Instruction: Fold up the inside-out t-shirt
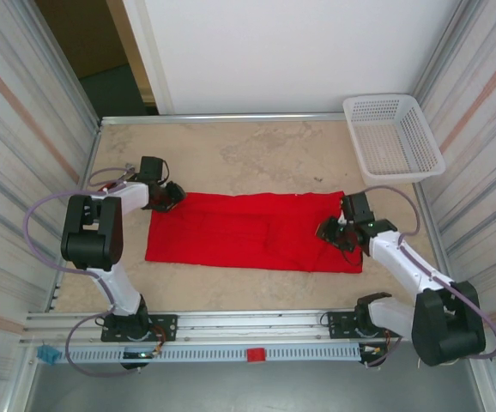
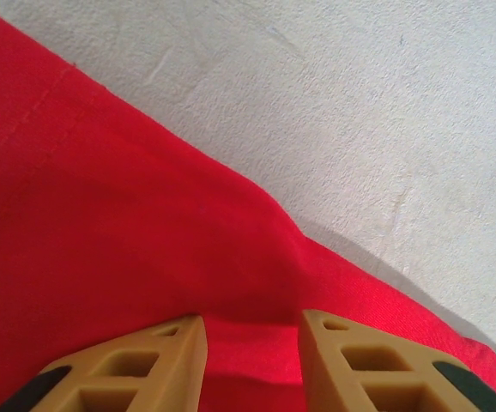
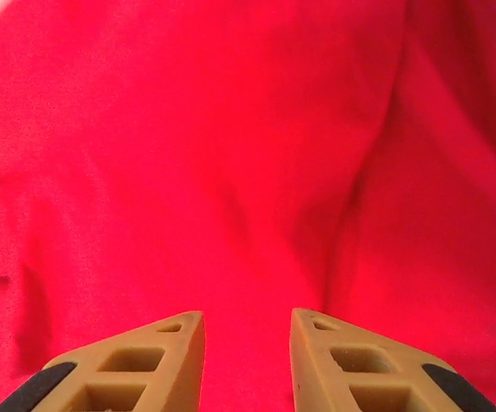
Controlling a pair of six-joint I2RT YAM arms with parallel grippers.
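Observation:
The inside-out t-shirt (image 1: 248,230) is bright red and lies flat as a long rectangle across the middle of the table. My left gripper (image 1: 172,196) is low at the shirt's far left corner. In the left wrist view the left gripper (image 2: 252,319) has its tan fingers partly apart, with red cloth (image 2: 102,215) under and between them near the shirt's edge. My right gripper (image 1: 329,230) moves over the shirt's right end. Seen from the right wrist, the right gripper (image 3: 246,316) is also partly apart above wrinkled red cloth (image 3: 231,154); nothing is pinched.
A white mesh basket (image 1: 394,137) stands at the back right corner. The pale stone-patterned table (image 1: 231,154) is bare behind the shirt, and it also shows beyond the hem in the left wrist view (image 2: 359,103). Metal walls close in both sides.

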